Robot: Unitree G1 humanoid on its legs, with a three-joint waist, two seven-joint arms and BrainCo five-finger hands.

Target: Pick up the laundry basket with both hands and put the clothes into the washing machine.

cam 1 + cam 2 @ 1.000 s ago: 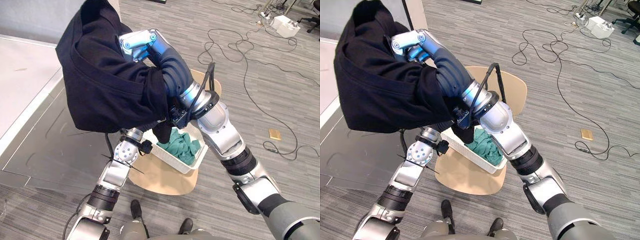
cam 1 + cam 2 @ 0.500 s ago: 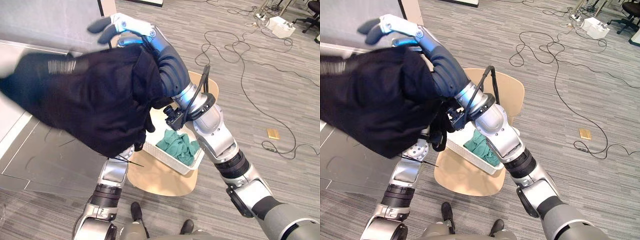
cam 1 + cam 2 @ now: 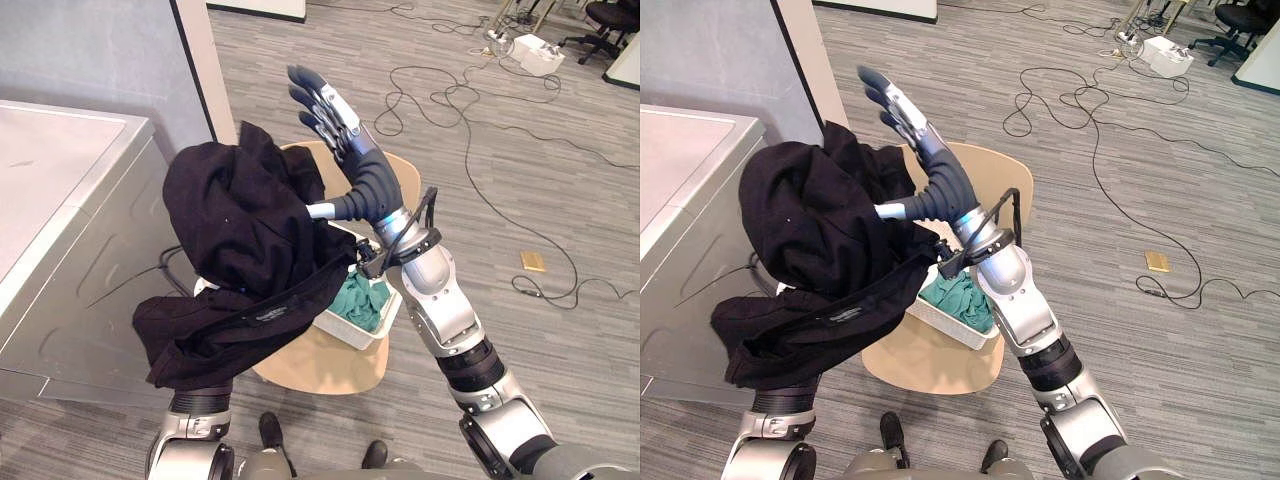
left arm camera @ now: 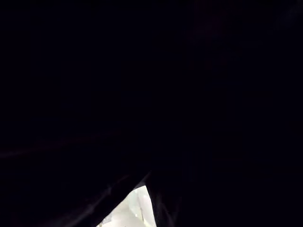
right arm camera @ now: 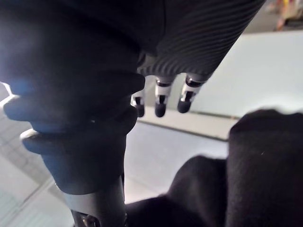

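Observation:
A large black garment (image 3: 250, 250) hangs in a heap over my left arm, between the washing machine (image 3: 60, 200) and the white laundry basket (image 3: 355, 330). My left hand is buried under that cloth, which also darkens the left wrist view (image 4: 142, 94). My right hand (image 3: 325, 100) is beside the garment, open, its fingers (image 5: 161, 101) straight and holding nothing. The right forearm touches the cloth's edge. Green clothes (image 3: 358, 298) lie in the basket, which sits on a round tan chair seat (image 3: 320, 365).
The washing machine's flat white top (image 3: 680, 160) is at the left, with a grey wall panel (image 3: 110, 50) behind it. Loose cables (image 3: 480, 110) and a white box (image 3: 525, 55) lie on the grey floor at the far right. A small tan block (image 3: 532, 261) lies right of the chair.
My right hand opened, let go of the black garment and moved to the right. The garment dropped from high up and now hangs over the left arm. The camera shifted too.

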